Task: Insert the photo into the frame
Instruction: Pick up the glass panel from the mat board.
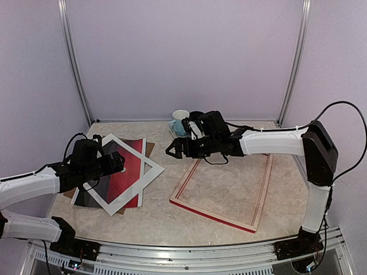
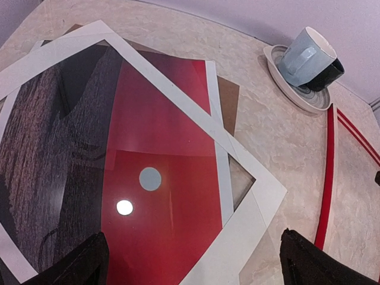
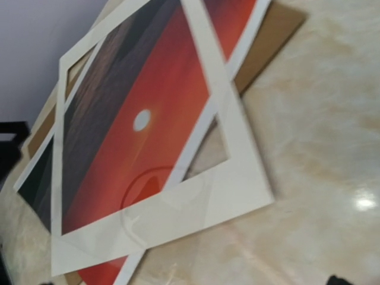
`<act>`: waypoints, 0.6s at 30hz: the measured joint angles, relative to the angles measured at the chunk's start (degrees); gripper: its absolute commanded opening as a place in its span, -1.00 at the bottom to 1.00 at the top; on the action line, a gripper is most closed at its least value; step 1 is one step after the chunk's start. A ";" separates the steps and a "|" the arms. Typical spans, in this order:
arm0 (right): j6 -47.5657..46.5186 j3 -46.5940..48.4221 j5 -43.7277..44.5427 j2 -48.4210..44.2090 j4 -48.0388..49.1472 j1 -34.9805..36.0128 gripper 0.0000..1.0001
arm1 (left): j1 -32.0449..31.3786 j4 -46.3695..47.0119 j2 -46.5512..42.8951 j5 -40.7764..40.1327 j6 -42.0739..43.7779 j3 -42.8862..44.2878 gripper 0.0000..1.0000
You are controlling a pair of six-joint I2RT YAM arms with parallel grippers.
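The photo (image 1: 127,173), a red sunset with a white sun, lies face up at the left, on a brown backing board (image 1: 150,148). A white mat border (image 1: 141,153) lies askew on top of it. It also shows in the left wrist view (image 2: 160,142) and in the right wrist view (image 3: 148,89). The frame (image 1: 184,180) lies flat at centre right, empty, with table showing through it. My left gripper (image 1: 117,162) is open and hovers over the photo and mat, fingers (image 2: 89,261) wide apart. My right gripper (image 1: 174,150) is open, above the frame's far left corner, pointing toward the mat's right corner (image 3: 249,190).
A pale blue cup (image 1: 180,117) on a saucer stands at the back centre, just behind my right gripper; it also shows in the left wrist view (image 2: 306,56). The frame's red edge (image 2: 328,178) runs close to the mat's right corner. Walls close in the back and sides.
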 measured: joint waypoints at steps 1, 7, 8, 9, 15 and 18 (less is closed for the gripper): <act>0.15 0.85 -0.31 0.87 -0.17 0.46 0.98 | -0.17 0.48 0.37 0.11 -0.28 -0.48 0.98; 0.94 4.94 -1.88 6.03 -1.90 2.43 0.99 | -1.62 3.67 2.23 1.09 -2.16 -3.21 0.98; 1.05 5.42 -2.10 6.84 -2.05 2.71 0.98 | -1.73 4.37 2.45 1.44 -2.49 -3.69 0.98; 1.16 5.86 -2.38 7.56 -2.29 2.95 0.98 | -1.86 5.14 2.67 1.75 -2.73 -4.24 0.98; 2.05 8.55 -3.93 11.34 -3.48 4.13 0.99 | -2.29 7.91 3.78 2.60 -4.07 -6.32 0.98; 2.29 9.75 -4.48 12.92 -3.82 4.57 0.98 | -2.54 8.85 4.20 2.95 -4.44 -6.71 0.98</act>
